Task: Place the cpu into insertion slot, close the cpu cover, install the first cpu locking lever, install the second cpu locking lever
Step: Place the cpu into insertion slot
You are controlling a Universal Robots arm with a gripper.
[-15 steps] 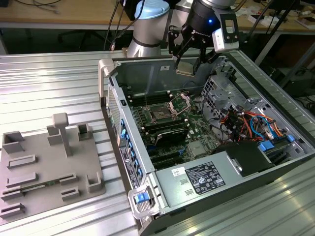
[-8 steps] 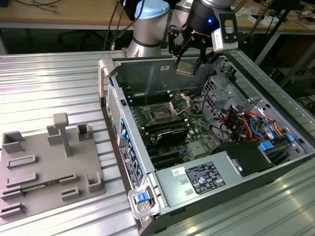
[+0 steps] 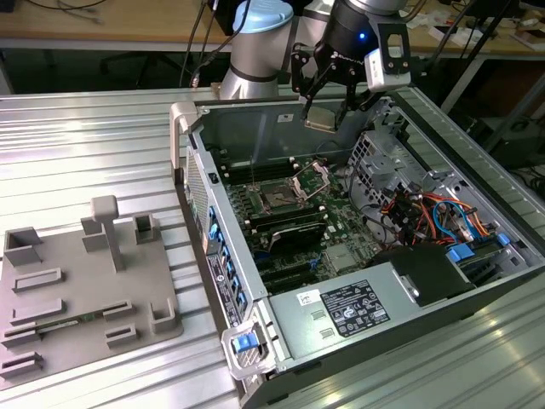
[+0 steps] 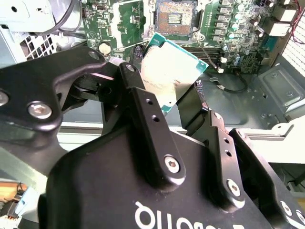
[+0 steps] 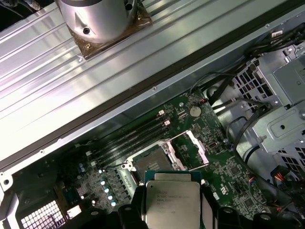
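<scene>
**Exterior view.** Pincer (image 3: 324, 109): one arm, hanging over the far side of the open computer case (image 3: 221, 256). It is closed on the cpu (image 3: 319, 119) by two opposite edges, with the chip held in the air, clear of the motherboard (image 3: 341, 226). Insertion slot (image 3: 277, 198): lies below the pincer, toward the exterior view's left and nearer, well apart from the chip. Cpu cover (image 3: 313, 177): swung up, just beside the slot on the exterior view's right.

**Second wrist view.** Cpu (image 4: 169, 71): clamped between the black fingers (image 4: 147, 119). The insertion slot (image 4: 174, 14) lies beyond it, bare and empty.

**First wrist view.** Cpu (image 5: 172, 202): its edges sit askew to those of the slot (image 5: 150, 164). Cover (image 5: 189, 149): raised alongside the slot. The chip is not yet seated.
</scene>
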